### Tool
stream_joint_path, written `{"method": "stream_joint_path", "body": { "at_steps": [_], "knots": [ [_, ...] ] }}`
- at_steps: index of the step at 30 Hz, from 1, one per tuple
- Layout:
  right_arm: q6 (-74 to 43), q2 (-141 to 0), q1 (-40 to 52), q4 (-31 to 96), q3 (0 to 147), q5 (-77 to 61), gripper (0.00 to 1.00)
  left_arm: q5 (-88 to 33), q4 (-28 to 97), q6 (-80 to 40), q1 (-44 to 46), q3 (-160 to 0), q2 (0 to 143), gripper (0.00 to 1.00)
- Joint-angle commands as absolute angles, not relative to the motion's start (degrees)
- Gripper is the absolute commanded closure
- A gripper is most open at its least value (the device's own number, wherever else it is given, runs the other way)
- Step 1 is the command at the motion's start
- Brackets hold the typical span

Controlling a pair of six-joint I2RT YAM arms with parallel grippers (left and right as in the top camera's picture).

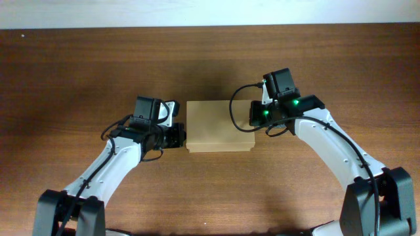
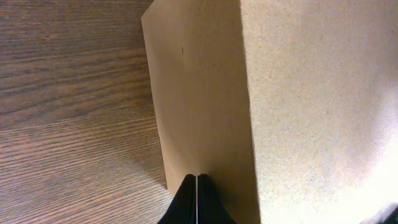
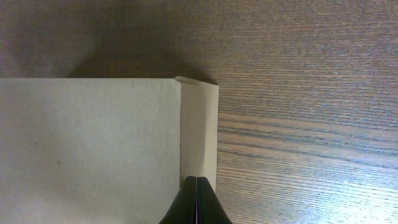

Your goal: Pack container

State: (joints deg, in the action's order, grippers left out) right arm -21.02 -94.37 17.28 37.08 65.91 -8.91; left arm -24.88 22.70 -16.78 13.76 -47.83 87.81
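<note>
Lying flat at the centre of the counter (image 1: 98,65), the container (image 1: 218,126) is a shallow tan cardboard box with its lid down. Its long sides run across the overhead view, and the lid hides the interior. The top face is plain. Along the right end a narrow folded strip (image 3: 199,130) lies beside the lid panel, with its far corner slightly lifted, as the right wrist view shows.

Left pincer (image 1: 182,136): placed at the left end of the box, towards the near corner. In the left wrist view its two black fingers are pressed together with nothing between them. Their tips point at the shaded side wall of the box, and whether they touch it cannot be told.

Right pincer (image 1: 254,117): placed at the right end of the box, about midway along that end. In the right wrist view its fingers are likewise closed on each other and empty. Their tips (image 3: 196,186) sit over the near part of the folded strip, and contact cannot be confirmed.

A black cable (image 1: 231,113) from the right arm loops over the right part of the lid. Two green lights (image 1: 264,115) glow on that arm's wrist housing. The wood-grain counter shows on every side of the box.
</note>
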Motion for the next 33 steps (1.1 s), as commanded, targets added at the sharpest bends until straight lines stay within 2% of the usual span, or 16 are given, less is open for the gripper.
{"method": "stream_joint_path", "body": {
  "at_steps": [1,5,12,21,33],
  "knots": [
    [-21.28,-94.28,17.74,38.48,67.37,-9.69,0.96,-25.65,22.79,-17.17,14.85,-47.55,87.46,0.98],
    [-21.28,-92.71,16.80,42.09,69.87,-9.37,0.96,-23.44,25.02,-17.15,14.85,-47.75,83.37,0.98],
    [-21.28,-87.02,16.49,49.17,73.19,-6.79,0.96,-18.33,32.34,-16.95,14.87,-47.77,67.66,0.98],
    [-21.28,-75.53,16.49,65.45,73.19,-6.81,0.96,-18.44,46.19,-15.16,14.87,-47.77,47.88,0.98],
    [-21.30,-54.26,16.49,76.38,73.19,-7.09,0.96,-20.25,57.06,-15.16,14.87,-47.77,37.54,0.98]
  ]
}}
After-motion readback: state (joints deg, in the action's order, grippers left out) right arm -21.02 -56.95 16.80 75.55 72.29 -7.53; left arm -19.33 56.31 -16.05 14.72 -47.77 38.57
